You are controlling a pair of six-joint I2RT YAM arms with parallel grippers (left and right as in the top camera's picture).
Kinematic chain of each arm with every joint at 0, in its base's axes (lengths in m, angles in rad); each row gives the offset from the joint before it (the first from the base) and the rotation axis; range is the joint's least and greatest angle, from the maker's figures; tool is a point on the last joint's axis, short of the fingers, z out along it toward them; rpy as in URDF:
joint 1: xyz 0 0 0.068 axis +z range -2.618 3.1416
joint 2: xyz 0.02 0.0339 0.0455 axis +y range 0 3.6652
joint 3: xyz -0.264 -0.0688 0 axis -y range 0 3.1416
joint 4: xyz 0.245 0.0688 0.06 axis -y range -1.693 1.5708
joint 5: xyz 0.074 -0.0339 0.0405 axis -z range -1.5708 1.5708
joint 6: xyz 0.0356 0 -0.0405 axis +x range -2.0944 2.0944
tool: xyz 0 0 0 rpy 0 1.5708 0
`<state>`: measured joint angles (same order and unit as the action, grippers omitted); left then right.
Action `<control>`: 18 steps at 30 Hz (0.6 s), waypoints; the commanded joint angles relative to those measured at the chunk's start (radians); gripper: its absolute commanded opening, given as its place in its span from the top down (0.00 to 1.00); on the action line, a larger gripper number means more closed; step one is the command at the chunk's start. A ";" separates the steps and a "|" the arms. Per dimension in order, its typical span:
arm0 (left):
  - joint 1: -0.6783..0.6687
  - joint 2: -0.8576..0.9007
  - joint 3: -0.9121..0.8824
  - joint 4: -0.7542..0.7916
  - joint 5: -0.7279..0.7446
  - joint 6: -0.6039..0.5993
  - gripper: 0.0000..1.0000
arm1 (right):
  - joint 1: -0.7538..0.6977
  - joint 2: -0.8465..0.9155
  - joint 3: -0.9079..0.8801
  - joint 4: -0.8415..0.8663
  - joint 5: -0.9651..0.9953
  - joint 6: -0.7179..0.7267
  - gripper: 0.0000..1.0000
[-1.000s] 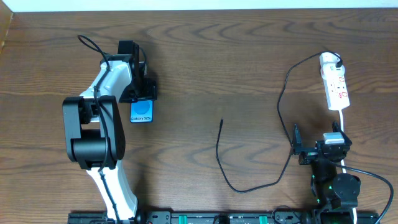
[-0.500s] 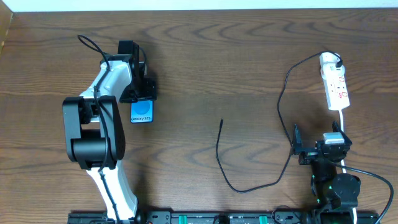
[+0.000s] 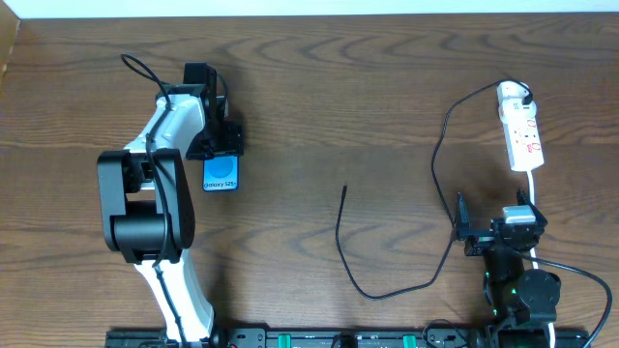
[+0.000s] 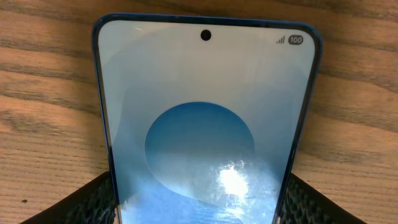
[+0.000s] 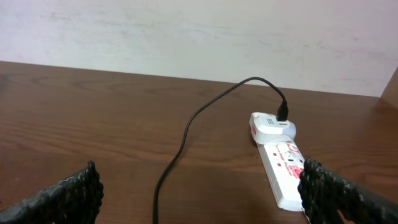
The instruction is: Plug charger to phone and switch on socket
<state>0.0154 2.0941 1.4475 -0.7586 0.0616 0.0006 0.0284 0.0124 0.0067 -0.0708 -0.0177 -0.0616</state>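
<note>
Left claw (image 4: 199,186) is down over the phone (image 3: 221,172), on the left side of the counter (image 3: 319,87). From its wrist view we see the fingers (image 4: 93,199) sitting against the phone's two long sides, so it looks clamped on it as far as we can tell. The punch-hole end points toward the far edge, so we judge the port end sticks out from the claw, on the front side.

Now the relation that matters. The charger (image 3: 338,237) has its connector tip (image 3: 345,189) lying mid-counter, to the right of the phone and a little nearer the front edge, well apart from it. That loose end runs roughly front to back with the tip toward the far edge, parallel to the phone's long axis.

The tip lies between the two arms. The right claw (image 5: 200,171) is spread wide and empty, so we'd call it the free one to fetch the tip. Over by the far right corner, the socket (image 3: 522,130) already carries the charger's plug.
</note>
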 commanded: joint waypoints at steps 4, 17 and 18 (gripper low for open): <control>0.001 0.033 -0.039 -0.017 -0.028 0.000 0.91 | -0.002 -0.006 -0.001 -0.005 0.008 0.009 0.01; 0.001 0.033 -0.039 -0.018 -0.028 -0.001 0.93 | -0.002 -0.006 -0.001 -0.005 0.008 0.009 0.01; 0.001 0.033 -0.039 -0.018 -0.028 -0.001 0.92 | -0.002 -0.006 -0.001 -0.005 0.008 0.009 0.01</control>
<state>0.0154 2.0941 1.4475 -0.7589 0.0616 0.0006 0.0284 0.0124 0.0067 -0.0708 -0.0177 -0.0616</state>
